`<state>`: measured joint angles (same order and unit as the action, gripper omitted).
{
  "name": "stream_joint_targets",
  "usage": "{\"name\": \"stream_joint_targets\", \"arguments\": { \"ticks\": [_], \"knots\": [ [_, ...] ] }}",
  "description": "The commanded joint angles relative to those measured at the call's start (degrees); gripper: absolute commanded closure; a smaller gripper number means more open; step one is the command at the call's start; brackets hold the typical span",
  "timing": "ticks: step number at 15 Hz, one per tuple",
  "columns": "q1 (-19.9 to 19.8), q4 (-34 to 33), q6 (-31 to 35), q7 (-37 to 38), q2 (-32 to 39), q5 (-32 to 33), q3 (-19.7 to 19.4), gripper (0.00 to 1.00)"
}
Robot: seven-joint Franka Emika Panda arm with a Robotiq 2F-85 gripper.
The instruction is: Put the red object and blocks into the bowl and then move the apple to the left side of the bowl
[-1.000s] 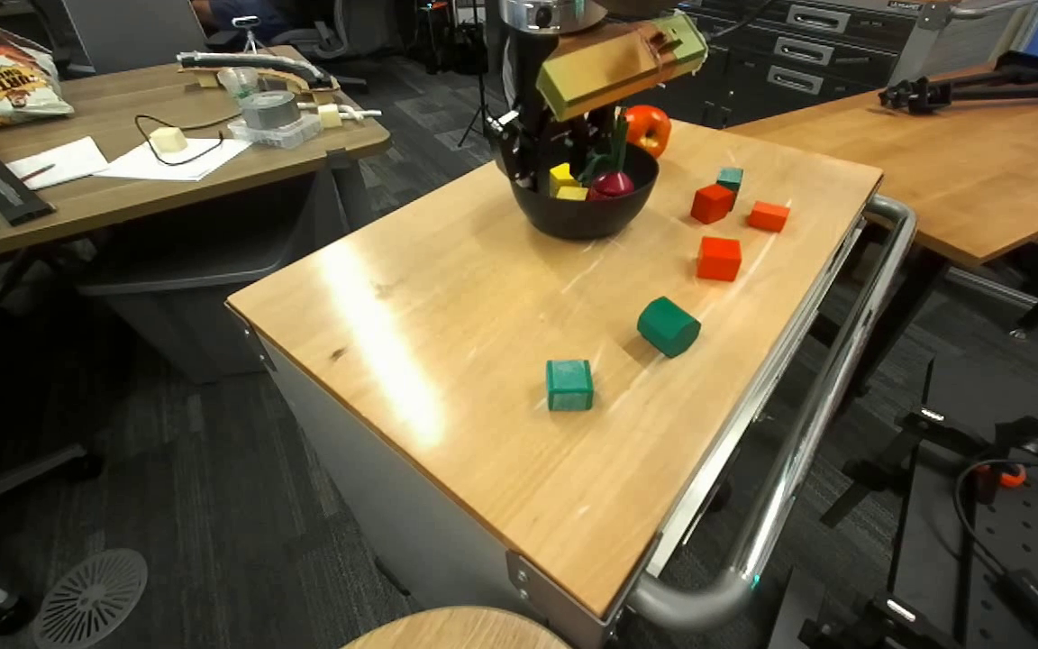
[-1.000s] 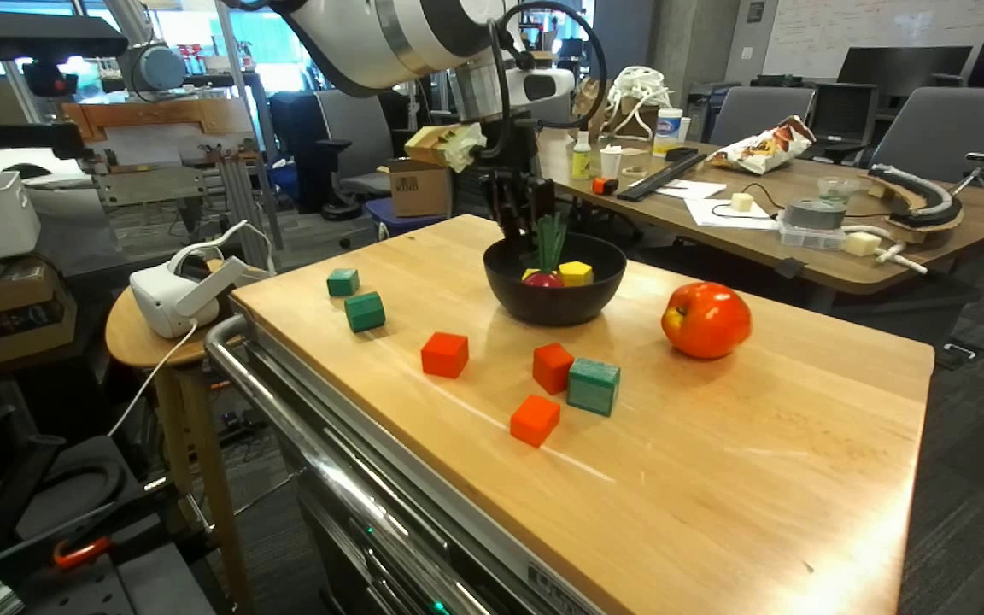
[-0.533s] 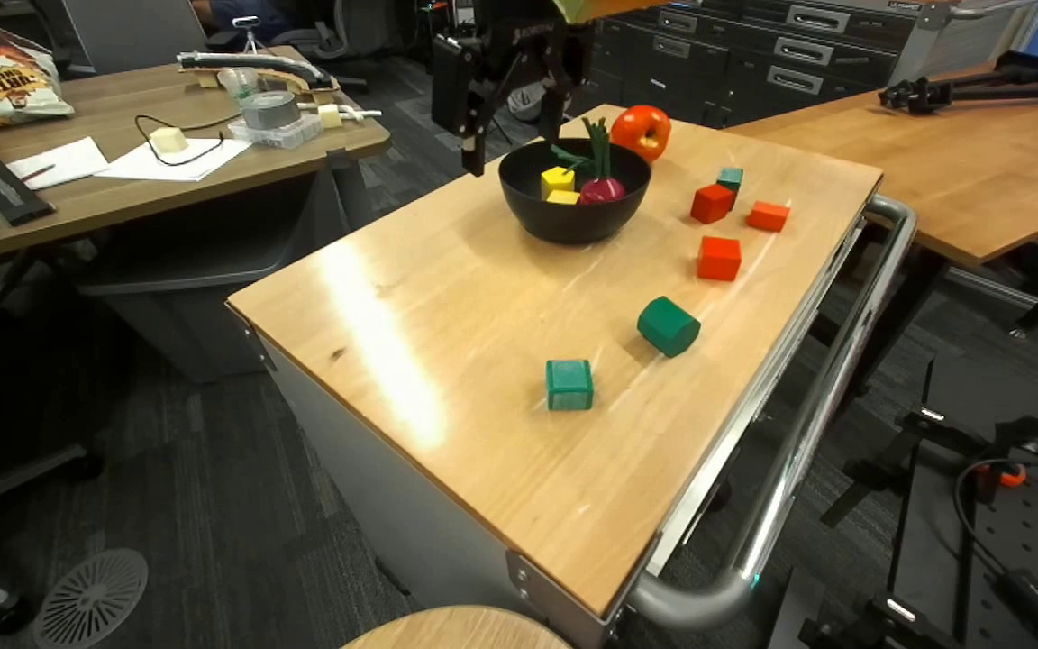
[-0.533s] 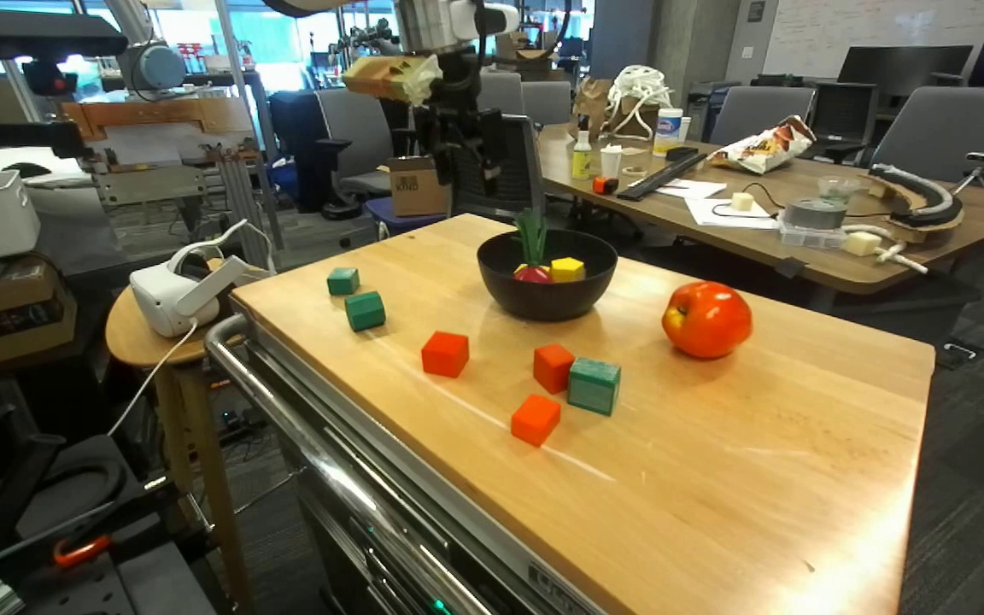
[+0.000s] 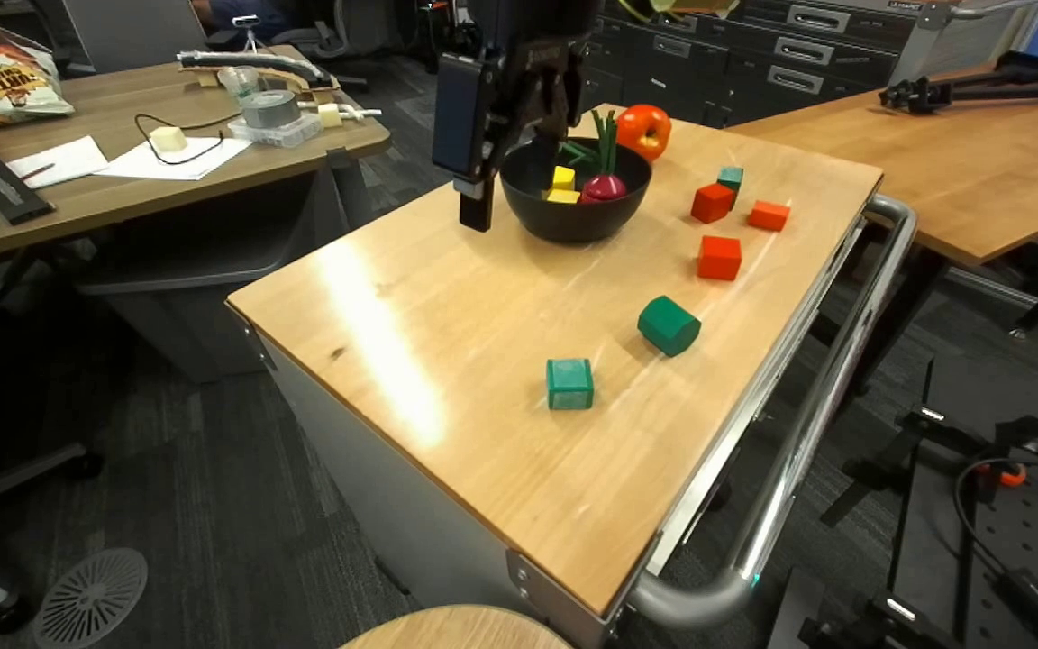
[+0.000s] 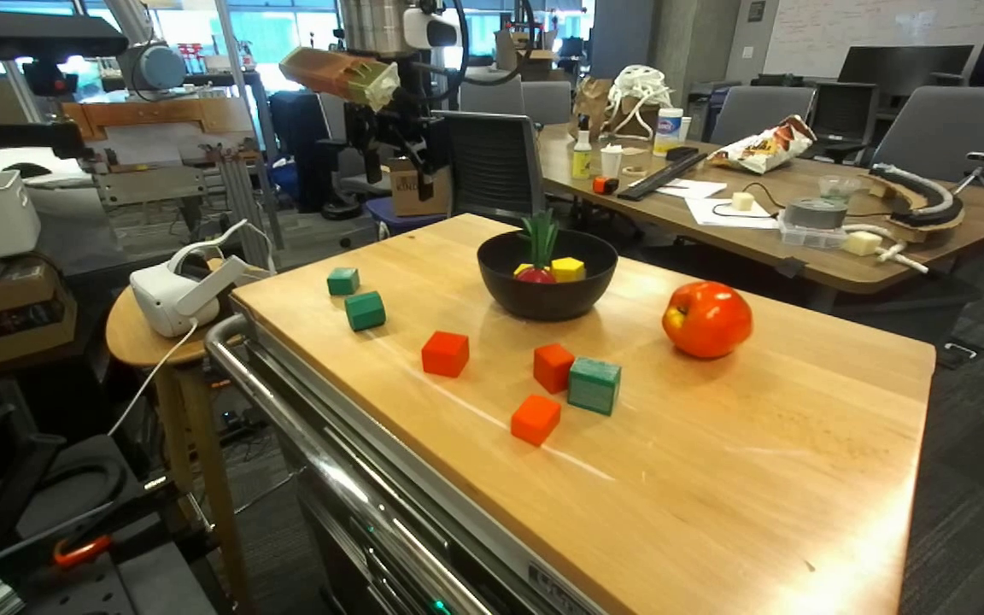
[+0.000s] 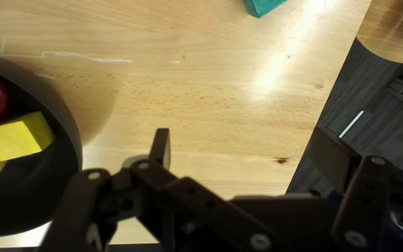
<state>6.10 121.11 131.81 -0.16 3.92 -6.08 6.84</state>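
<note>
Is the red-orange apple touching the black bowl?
No, in an exterior view a strip of wooden tabletop shows between the red-orange apple and the black bowl.

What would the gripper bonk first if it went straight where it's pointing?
Probably the wooden tabletop beside the bowl. In the wrist view, that's what shows under the gripper, between its open jaws. Depth is hard to judge.

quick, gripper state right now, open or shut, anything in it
Gripper: open, jaws spread wide apart, holding nothing.
</note>
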Motion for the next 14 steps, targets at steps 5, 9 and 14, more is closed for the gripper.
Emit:
{"name": "stream_joint_targets", "arguments": {
  "ticks": [5,9,14],
  "knots": [
    [0.5,1.0,-6.2,-9.8,-2.2,-2.6,1.3,0.00],
    [1.2,5.8,-11.8,-21.3,-7.7,-3.2,2.2,0.00],
    [2.5,5.6,-12.8,-23.2,-6.2,-1.7,2.1,0.00]
  ]
}}
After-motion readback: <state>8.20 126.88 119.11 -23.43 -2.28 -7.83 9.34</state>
